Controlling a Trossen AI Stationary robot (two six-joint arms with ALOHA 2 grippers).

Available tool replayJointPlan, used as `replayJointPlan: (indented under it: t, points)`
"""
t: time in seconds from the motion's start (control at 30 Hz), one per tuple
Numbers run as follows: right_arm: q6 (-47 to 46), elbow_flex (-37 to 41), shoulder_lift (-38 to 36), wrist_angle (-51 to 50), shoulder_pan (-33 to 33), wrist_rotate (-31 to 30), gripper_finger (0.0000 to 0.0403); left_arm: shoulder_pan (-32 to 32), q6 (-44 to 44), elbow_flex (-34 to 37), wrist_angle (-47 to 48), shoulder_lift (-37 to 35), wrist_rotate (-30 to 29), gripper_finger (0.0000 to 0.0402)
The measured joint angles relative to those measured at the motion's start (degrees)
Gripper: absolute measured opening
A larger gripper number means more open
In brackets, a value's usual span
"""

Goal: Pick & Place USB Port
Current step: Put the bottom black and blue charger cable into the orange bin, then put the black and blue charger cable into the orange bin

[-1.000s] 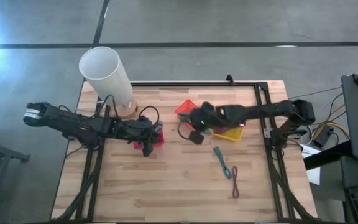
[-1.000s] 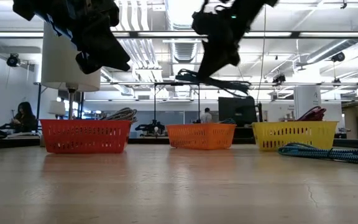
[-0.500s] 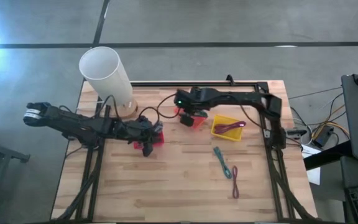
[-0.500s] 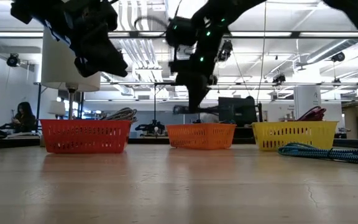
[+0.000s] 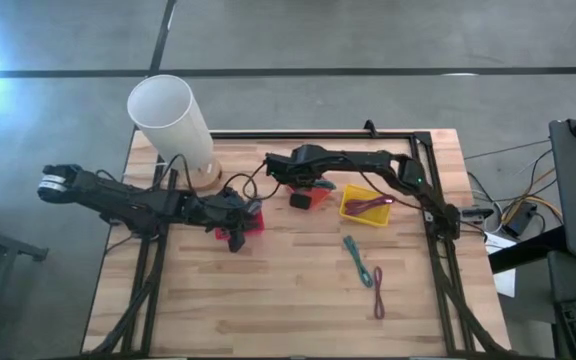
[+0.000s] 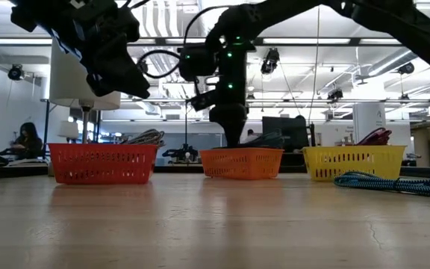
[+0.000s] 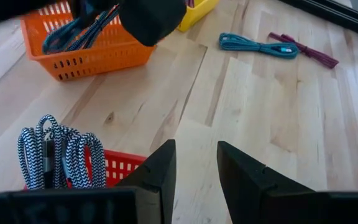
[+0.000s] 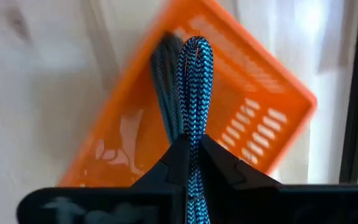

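Note:
My right gripper (image 5: 299, 196) hovers over the orange basket (image 5: 313, 183) and is shut on a blue-and-black braided cable (image 8: 194, 68). In the low view it (image 6: 228, 119) hangs just above that basket (image 6: 241, 162). My left gripper (image 7: 195, 163) is open and waits above the red basket (image 7: 114, 167), which holds a black-and-white braided cable (image 7: 58, 155). The yellow basket (image 5: 367, 207) holds a maroon cable. A teal cable (image 5: 354, 254) and a maroon cable (image 5: 378, 291) lie flat on the table. My right gripper pinches the blue-and-black cable between its two fingers (image 8: 178, 158), on a doubled-over stretch of it (image 8: 193, 134). The fingers point down from above. The cable's folded loop (image 8: 196, 46) reaches past the fingertips toward the orange basket, lifted clear of the table.
A tall white cylinder (image 5: 172, 118) on a round base stands at the table's far left. The three baskets sit in a row across the far half. The black frame rail (image 5: 318, 134) runs along the far edge. Bare wood shows along the near half.
My right gripper has swung from beside the yellow basket toward the table's left and far side, then come down over the orange basket, carrying the blue-and-black cable with it. It has stayed shut. My left arm has kept still.

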State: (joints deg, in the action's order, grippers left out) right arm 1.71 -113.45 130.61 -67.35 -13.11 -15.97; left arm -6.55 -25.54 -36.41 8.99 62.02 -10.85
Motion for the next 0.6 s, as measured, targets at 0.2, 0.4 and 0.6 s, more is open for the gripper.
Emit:
replayJointPlan:
  t: [0.2,0.4,0.6]
  points:
    - [4.73,-4.31,1.79,-0.13,1.35,0.11,0.0049,0.00,0.02,0.10,0.02,0.00,0.02,0.0110]
    - [2.70,-6.47,1.67,-3.28,2.76,0.03,0.0083,0.00,0.44,0.12,0.02,0.00,0.04,0.0110]
    - [-6.33,-9.99,1.09,-12.11,4.91,-0.08,0.0106,0.00,1.06,0.12,0.07,0.00,0.02,0.0110]
